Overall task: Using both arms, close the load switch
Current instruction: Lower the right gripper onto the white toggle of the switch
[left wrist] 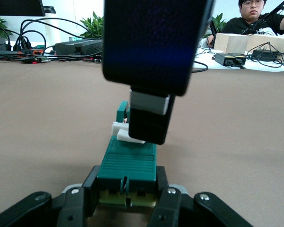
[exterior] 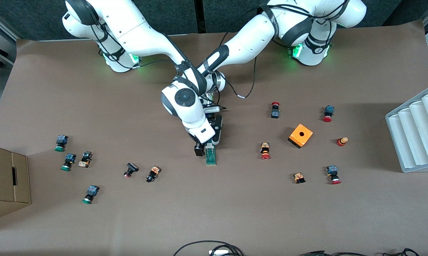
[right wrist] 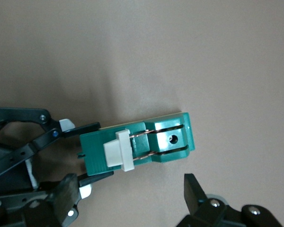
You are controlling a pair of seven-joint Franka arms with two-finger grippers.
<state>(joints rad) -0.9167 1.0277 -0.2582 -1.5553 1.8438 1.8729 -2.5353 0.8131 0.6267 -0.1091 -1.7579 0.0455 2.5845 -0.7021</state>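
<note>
Switch (exterior: 210,155) — I see my left gripper (left wrist: 127,191) clamped on its end; right gripper (exterior: 204,147) over it, fingers spread, holding nothing.

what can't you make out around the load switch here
- Front view: the load switch shows, but its white slider is only a small pale patch.
- Left wrist view: the right gripper covers most of the white slider.
- Right wrist view: the left gripper, clamped on the switch, is cut off by the picture's edge.
</note>
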